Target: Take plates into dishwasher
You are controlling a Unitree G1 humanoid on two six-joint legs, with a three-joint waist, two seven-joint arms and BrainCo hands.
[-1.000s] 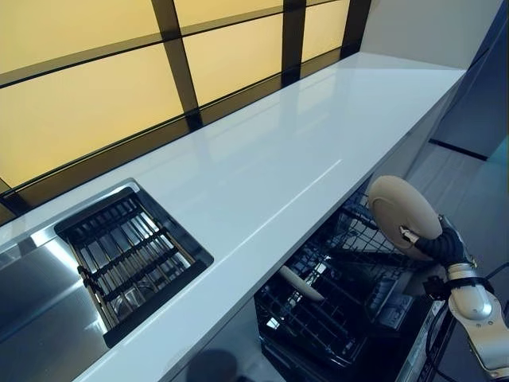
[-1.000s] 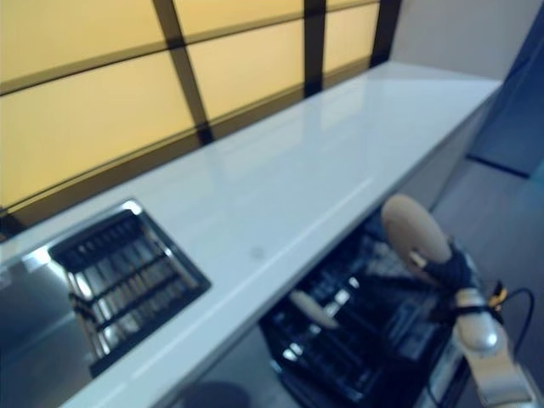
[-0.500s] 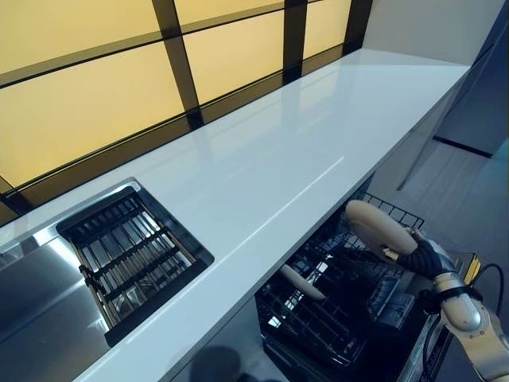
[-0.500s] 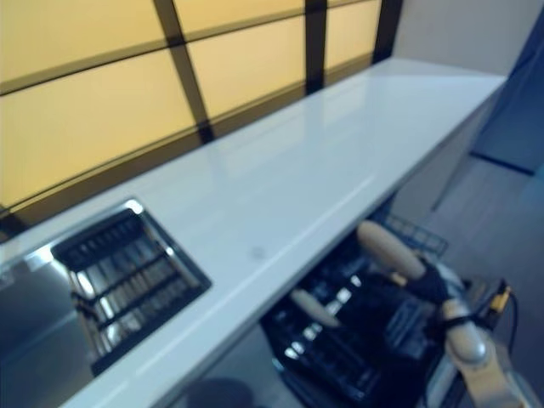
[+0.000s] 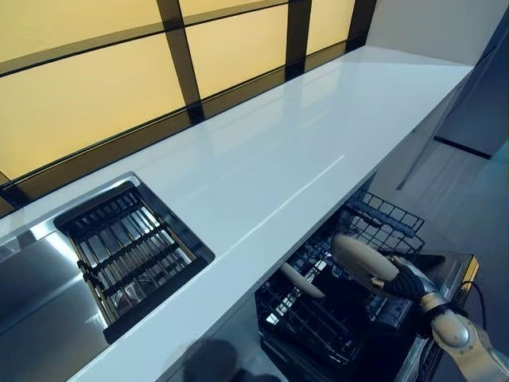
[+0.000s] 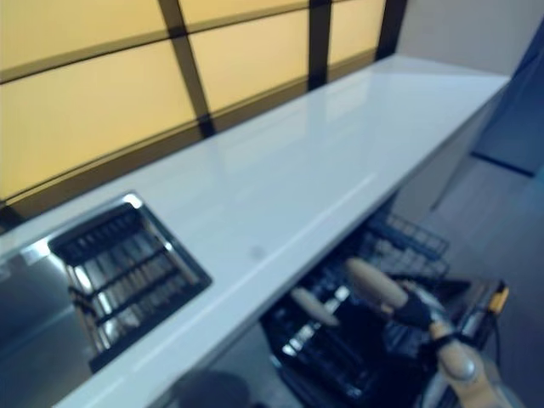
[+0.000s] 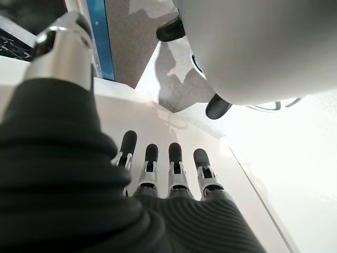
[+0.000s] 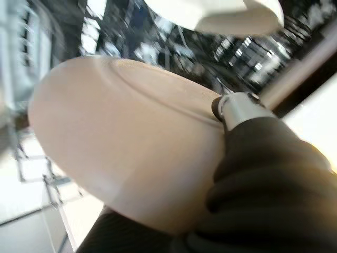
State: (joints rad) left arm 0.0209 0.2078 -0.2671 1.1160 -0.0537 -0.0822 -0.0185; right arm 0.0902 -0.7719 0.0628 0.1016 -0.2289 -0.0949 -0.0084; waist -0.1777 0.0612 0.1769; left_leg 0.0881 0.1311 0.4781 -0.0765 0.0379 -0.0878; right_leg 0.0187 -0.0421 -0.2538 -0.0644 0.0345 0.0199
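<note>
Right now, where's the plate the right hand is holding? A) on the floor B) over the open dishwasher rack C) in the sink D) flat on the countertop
B: the right hand pinches the beige plate, tilted over the pulled-out dishwasher rack, below the countertop edge.

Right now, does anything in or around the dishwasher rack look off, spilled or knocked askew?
Nothing stands out. The right hand holds a beige plate over the open dishwasher rack. Another plate already leans in the rack under the counter edge. No spill or breakage shows.
</note>
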